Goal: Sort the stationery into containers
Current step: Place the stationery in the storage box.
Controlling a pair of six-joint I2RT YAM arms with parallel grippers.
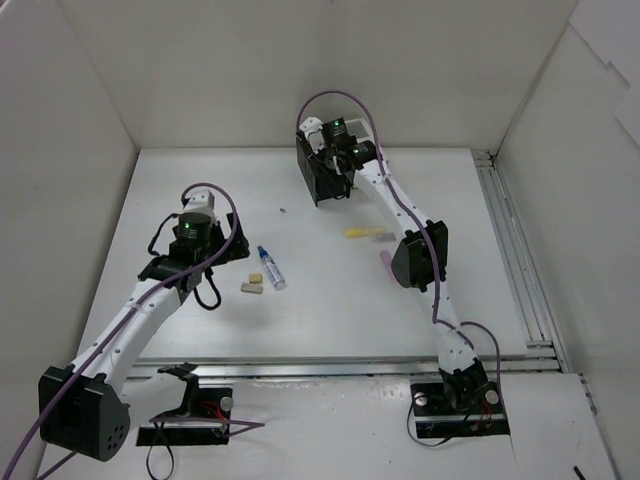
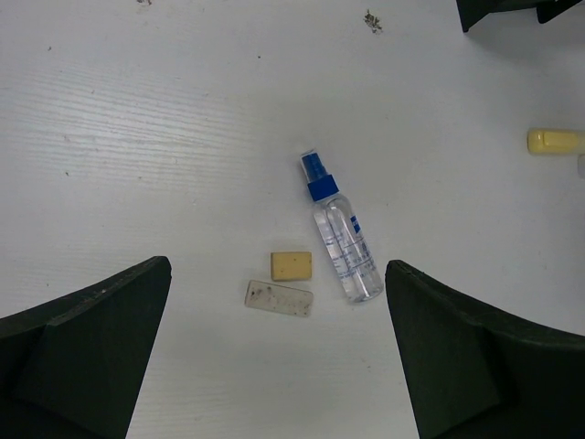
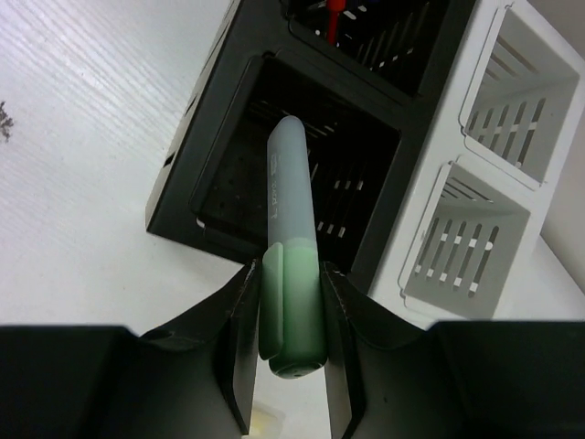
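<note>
My right gripper is shut on a green highlighter and holds it, tip forward, just above an open compartment of the black container. The white mesh container joins it on the right. A red pen stands in a farther black compartment. My left gripper is open and empty above the table. Just ahead of it lie a tan eraser, a grey eraser and a blue-capped clear spray stick. A yellow highlighter and a pink one lie mid-table.
The black container stands at the back centre with my right gripper over it. White walls enclose the table on three sides. A metal rail runs along the right edge. A small dark speck lies on the table.
</note>
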